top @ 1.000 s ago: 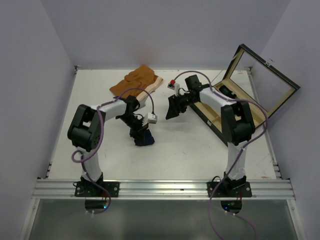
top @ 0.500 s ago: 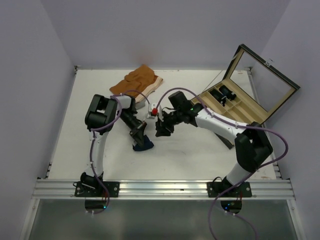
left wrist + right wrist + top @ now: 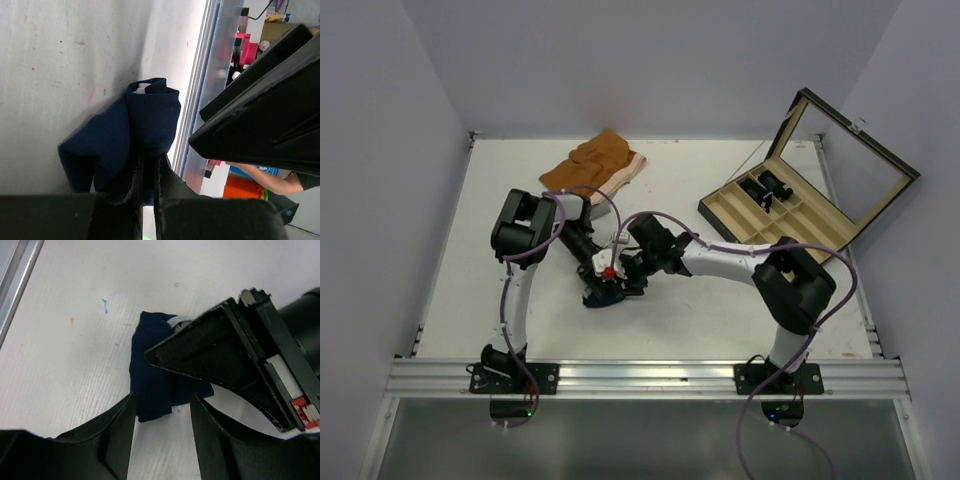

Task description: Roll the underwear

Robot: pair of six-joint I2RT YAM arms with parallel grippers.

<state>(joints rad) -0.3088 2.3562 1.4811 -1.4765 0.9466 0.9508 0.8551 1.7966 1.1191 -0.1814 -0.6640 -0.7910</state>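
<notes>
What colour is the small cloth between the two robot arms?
The underwear is dark navy blue with a little white showing. Left wrist view shows it best.

Top view was evenly, softly lit from above: white desk (image 3: pixel 720 310) bright with no glare, only faint short shadows beneath the arms, walls tinted lilac. Left wrist view ran dimmer, jaws at the bottom edge black and blurred, a soft grey shadow lying on the desk beside the underwear (image 3: pixel 150 120). Right wrist view was sharp on the desk surface, its near jaws dark, featureless, slightly soft.
</notes>
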